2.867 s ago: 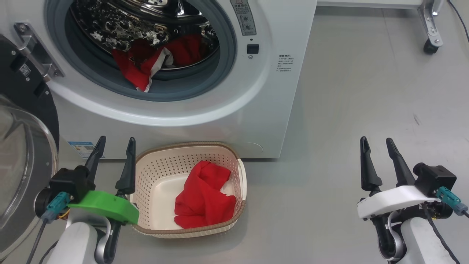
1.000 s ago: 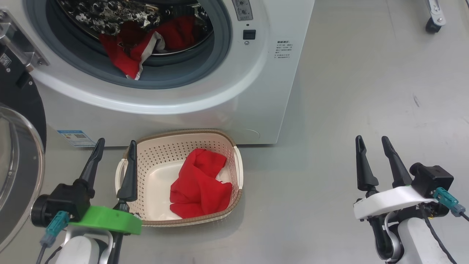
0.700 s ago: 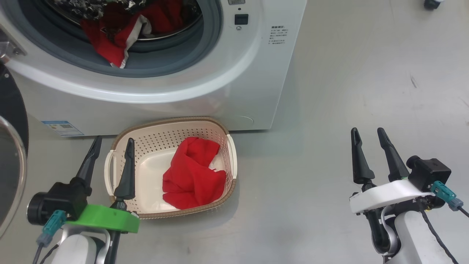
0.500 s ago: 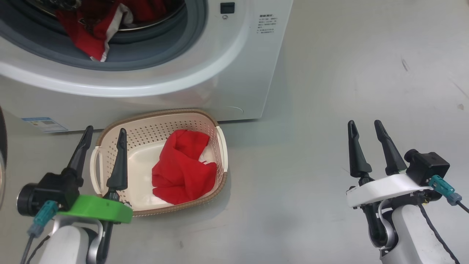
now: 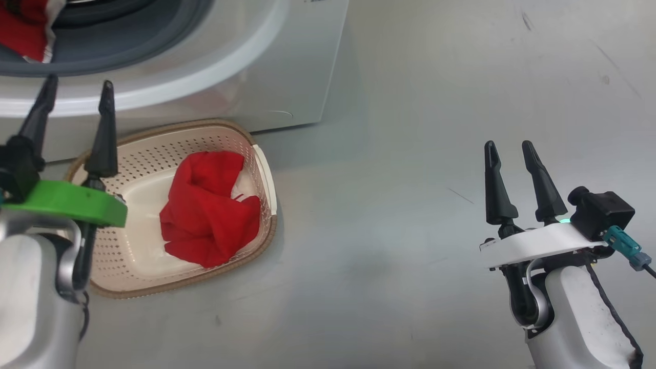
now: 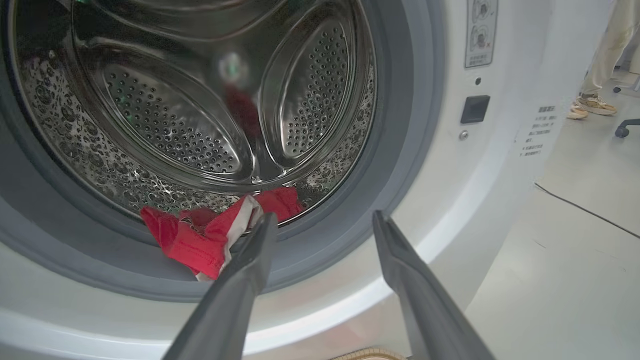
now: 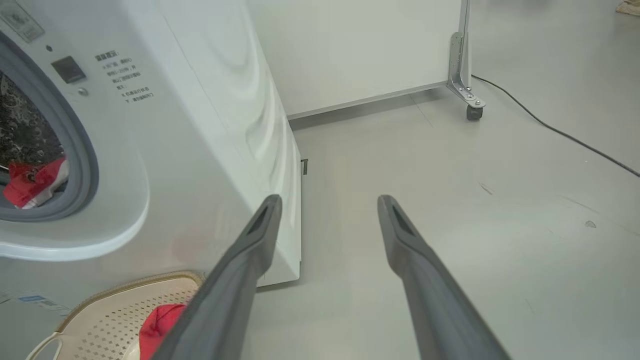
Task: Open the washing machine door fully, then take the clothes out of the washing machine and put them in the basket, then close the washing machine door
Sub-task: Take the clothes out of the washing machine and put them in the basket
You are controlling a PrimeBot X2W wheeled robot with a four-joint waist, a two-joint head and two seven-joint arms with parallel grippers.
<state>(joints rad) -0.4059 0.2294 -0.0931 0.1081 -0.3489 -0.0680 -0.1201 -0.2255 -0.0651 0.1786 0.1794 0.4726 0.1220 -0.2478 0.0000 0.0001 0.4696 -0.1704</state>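
Note:
The washing machine [image 5: 287, 61] stands at the top left with its opening uncovered; its door is out of view. Red clothes [image 6: 200, 240] with white trim hang over the lower lip of the steel drum [image 6: 200, 110]. My left gripper [image 6: 324, 217] is open and empty, pointing at the opening just right of those clothes; from the head it is before the machine's front. The cream basket [image 5: 148, 154] sits on the floor against the machine and holds a red garment [image 5: 207, 210]. My right gripper [image 5: 508, 146] is open and empty over bare floor to the right.
A person's leg and shoe [image 6: 595, 102] stand beyond the machine's right side. A white panel on a caster wheel [image 7: 472, 112] and a black cable [image 7: 550, 127] lie on the grey floor behind the machine.
The head camera has swung right and down, so the machine and basket slid to the upper left. My left gripper has moved from beside the basket to the machine's front. Both grippers stay open.

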